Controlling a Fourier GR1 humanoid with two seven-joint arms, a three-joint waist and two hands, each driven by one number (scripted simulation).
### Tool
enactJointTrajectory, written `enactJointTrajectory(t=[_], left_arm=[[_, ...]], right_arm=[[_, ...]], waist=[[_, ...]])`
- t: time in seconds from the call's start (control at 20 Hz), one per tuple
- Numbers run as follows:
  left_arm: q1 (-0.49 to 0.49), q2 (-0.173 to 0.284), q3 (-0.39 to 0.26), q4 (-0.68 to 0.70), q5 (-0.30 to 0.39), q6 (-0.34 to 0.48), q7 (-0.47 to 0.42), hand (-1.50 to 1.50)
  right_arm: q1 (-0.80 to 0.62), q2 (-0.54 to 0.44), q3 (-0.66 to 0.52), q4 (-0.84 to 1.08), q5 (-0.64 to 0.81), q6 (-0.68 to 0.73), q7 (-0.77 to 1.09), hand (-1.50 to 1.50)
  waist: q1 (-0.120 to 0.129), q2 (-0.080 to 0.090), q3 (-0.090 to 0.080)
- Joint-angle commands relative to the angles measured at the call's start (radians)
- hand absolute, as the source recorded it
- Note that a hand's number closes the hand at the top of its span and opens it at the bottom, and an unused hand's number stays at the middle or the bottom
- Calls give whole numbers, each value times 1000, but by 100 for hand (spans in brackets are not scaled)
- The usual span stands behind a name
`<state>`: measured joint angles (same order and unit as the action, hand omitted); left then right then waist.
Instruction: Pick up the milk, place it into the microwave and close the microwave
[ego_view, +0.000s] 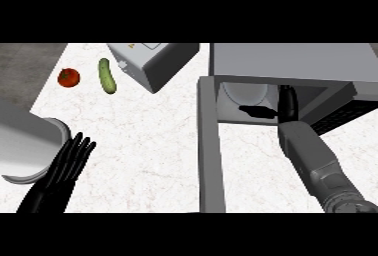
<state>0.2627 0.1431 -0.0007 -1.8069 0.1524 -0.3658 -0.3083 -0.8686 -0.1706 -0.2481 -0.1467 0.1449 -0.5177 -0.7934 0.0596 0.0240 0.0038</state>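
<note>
Forearms enter from the lower edge. Left hand (65, 165) rests low at the view's left, fingers straight and together, holding nothing, just beside a large grey cylinder (26, 145) partly cut off by the edge. Right forearm (317, 160) runs up into the microwave (295, 60), whose door (210, 150) stands wide open, edge-on, reaching toward the near counter edge. Right hand (286, 102) is inside the cavity; only a dark narrow shape and the thumb show, so cannot tell if its fingers are curled or straight. Milk is not plainly visible: the dark blob (257, 111) by the turntable is the right hand's thumb, sticking out to the left. Judged: placement step, near release. Farther off on the counter (148, 150): toaster (151, 62), cucumber (108, 76), tomato (69, 77), all well apart from the action. Risks: pulling the hand out could drag or tip the milk if the fingers catch it; forearm may clip the cavity frame; swinging the door while the arm is inside would jam it.
</note>
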Motion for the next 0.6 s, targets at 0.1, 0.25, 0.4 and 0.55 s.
enactJointTrajectory(t=[0.1,0.25,0.4,0.55], left_arm=[[26,-10,-29,-27,-25,-3,-1,-150],[-17,-31,-36,0,-42,23,16,-150],[-9,-8,-22,24,-37,-10,-15,-150],[-57,-48,-37,5,-34,38,59,-150]], right_arm=[[91,-22,-40,-1,-37,98,-117,-150],[134,17,-43,-15,-53,183,-147,-150],[172,10,-41,-19,-60,286,-176,-150],[230,44,-32,-32,-60,307,-219,-150]], waist=[[-10,-5,0],[-34,-13,-2],[-38,-16,-2],[-47,-18,-2]])
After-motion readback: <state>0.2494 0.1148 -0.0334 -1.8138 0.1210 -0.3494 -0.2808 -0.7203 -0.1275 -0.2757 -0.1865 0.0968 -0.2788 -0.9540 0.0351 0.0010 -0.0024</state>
